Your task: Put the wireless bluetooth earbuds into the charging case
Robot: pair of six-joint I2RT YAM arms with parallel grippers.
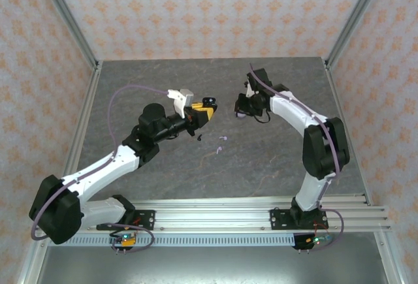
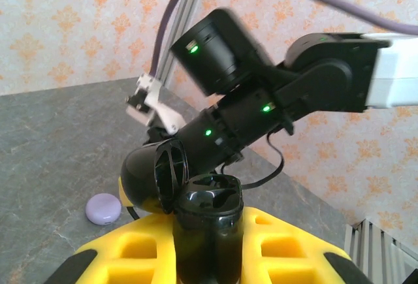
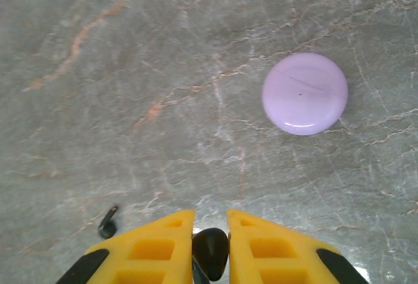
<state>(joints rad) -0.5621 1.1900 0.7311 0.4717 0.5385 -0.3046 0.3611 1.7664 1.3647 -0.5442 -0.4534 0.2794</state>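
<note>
Two grips matter here: the left pincer (image 2: 209, 258) clamps the open, glossy black round charging case (image 2: 206, 205), and the right pincer (image 3: 210, 228) pinches a tiny black stemmed earbud (image 3: 210, 251). Align its stem over a free well, then lower slowly.

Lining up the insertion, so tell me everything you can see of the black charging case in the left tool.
The black charging case is glossy plastic: a rounded body with a hinged lid. It is open, the lid swung out to one side with its ribbed inside showing. The body stands roughly upright, moulded wells in its top; whether they hold anything is unclear. The yellow fingers of the left tool clamp it from both sides. Nothing else appears to touch it.
</note>
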